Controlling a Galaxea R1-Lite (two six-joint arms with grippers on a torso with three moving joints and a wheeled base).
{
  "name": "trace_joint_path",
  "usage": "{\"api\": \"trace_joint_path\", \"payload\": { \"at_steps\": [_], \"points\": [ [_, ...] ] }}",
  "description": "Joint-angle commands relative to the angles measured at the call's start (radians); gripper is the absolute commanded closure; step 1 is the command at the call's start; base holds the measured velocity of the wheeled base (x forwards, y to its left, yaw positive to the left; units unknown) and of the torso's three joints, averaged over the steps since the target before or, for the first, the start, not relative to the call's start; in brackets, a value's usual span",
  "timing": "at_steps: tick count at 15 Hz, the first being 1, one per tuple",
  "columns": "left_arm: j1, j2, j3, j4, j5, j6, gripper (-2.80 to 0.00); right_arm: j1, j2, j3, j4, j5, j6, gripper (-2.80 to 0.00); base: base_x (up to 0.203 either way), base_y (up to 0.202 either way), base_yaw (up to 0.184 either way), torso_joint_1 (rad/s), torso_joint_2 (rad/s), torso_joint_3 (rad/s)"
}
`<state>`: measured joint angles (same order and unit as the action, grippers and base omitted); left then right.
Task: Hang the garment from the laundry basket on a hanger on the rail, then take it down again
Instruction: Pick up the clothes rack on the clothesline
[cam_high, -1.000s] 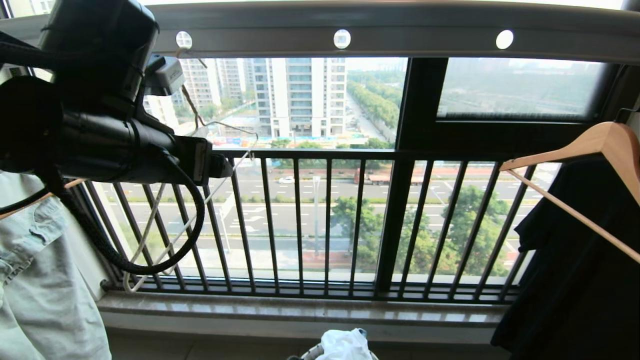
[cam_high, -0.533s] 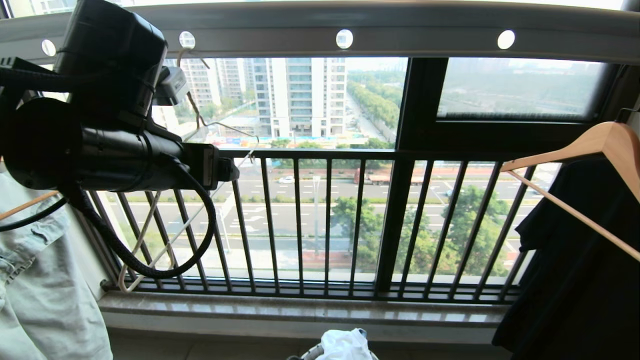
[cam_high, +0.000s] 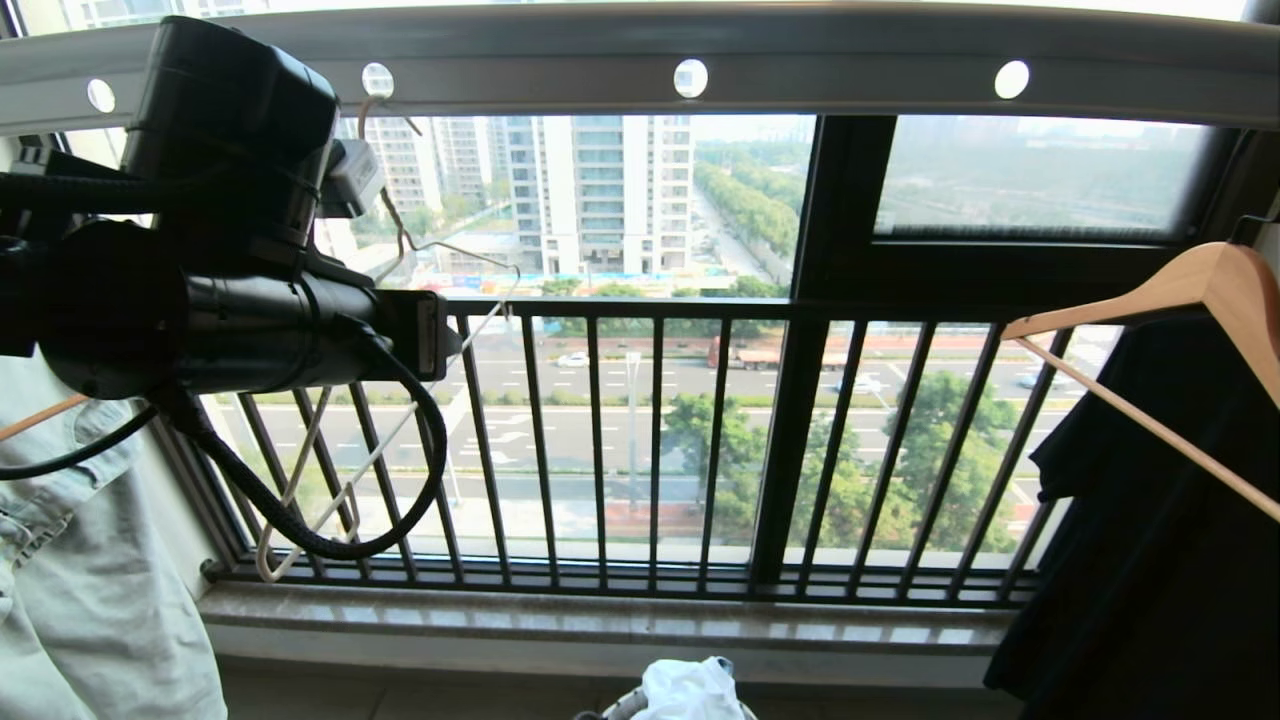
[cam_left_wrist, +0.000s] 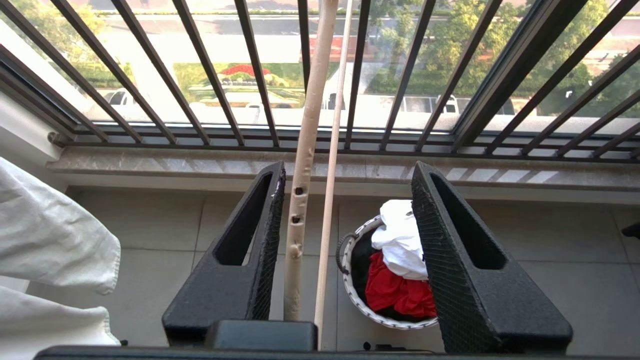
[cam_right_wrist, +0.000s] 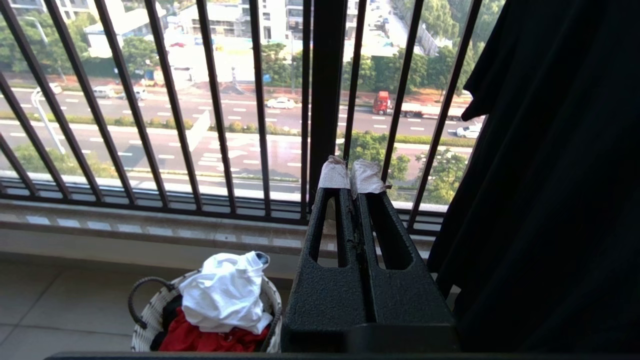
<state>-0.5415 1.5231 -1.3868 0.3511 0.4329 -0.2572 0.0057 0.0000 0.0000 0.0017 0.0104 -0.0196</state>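
The cream wire hanger (cam_high: 380, 443) hangs by its hook from a hole in the grey rail (cam_high: 850, 70). My left arm (cam_high: 230, 310) reaches up beside it. In the left wrist view my left gripper (cam_left_wrist: 347, 167) is open. The hanger's notched arm (cam_left_wrist: 305, 150) and thin lower bar run between the jaws, close to one finger (cam_left_wrist: 265, 240). Below, the white garment (cam_left_wrist: 400, 240) (cam_right_wrist: 225, 292) (cam_high: 690, 690) lies crumpled on top in the laundry basket (cam_left_wrist: 350, 295) (cam_right_wrist: 145, 325). My right gripper (cam_right_wrist: 350, 175) is shut, empty, with white-wrapped tips, parked low.
A pale denim garment (cam_high: 90, 600) hangs at the left. At the right, a black garment (cam_high: 1150, 540) hangs on a wooden hanger (cam_high: 1190, 290). The black barred window railing (cam_high: 655, 450) and stone sill (cam_high: 600, 620) are ahead. Red and black clothes (cam_left_wrist: 395, 295) lie under the white one.
My left arm has sunk a little and come slightly right along the hanger. The hanger's lower end has swung a little to the right.
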Motion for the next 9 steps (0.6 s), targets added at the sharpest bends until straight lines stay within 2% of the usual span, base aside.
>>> {"api": "trace_joint_path", "payload": {
  "at_steps": [1,3,9],
  "points": [
    [0.0,-0.01,0.004,0.002,0.003,-0.002,0.0,0.0,-0.002,0.0,0.0,0.0,0.0,0.0,0.0,0.0,0.0,0.0,0.0,0.0],
    [0.0,-0.026,0.026,-0.013,0.004,-0.004,0.0,0.0,-0.002,0.0,0.0,0.0,0.0,0.0,0.0,0.0,0.0,0.0,0.0,0.0],
    [-0.002,-0.083,0.201,-0.239,0.005,-0.001,0.0,0.0,-0.002,0.0,0.0,0.0,0.0,0.0,0.0,0.0,0.0,0.0,0.0,0.0]
  ]
}}
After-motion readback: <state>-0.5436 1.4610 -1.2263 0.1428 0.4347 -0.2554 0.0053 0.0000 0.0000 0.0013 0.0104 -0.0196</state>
